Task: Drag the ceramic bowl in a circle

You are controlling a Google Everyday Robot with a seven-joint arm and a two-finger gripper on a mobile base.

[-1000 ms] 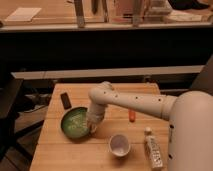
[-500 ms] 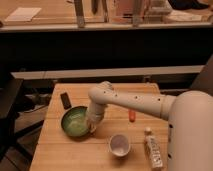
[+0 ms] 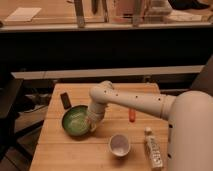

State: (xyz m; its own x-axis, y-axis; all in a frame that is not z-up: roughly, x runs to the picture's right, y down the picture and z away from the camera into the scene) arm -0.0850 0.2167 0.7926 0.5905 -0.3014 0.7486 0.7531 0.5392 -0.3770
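Green ceramic bowl [image 3: 76, 120] x1, gripper [image 3: 93, 123] at its right rim; white cup [image 3: 120, 145] x1.

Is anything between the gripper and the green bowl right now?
Nothing visible. The gripper is down at the right rim of the ceramic bowl, with no object between them. The white cup sits apart, to the lower right.

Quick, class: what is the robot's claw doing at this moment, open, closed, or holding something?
Claw: down at the right rim of the ceramic bowl on the wooden table; closed, but whether on something thin cannot be told.
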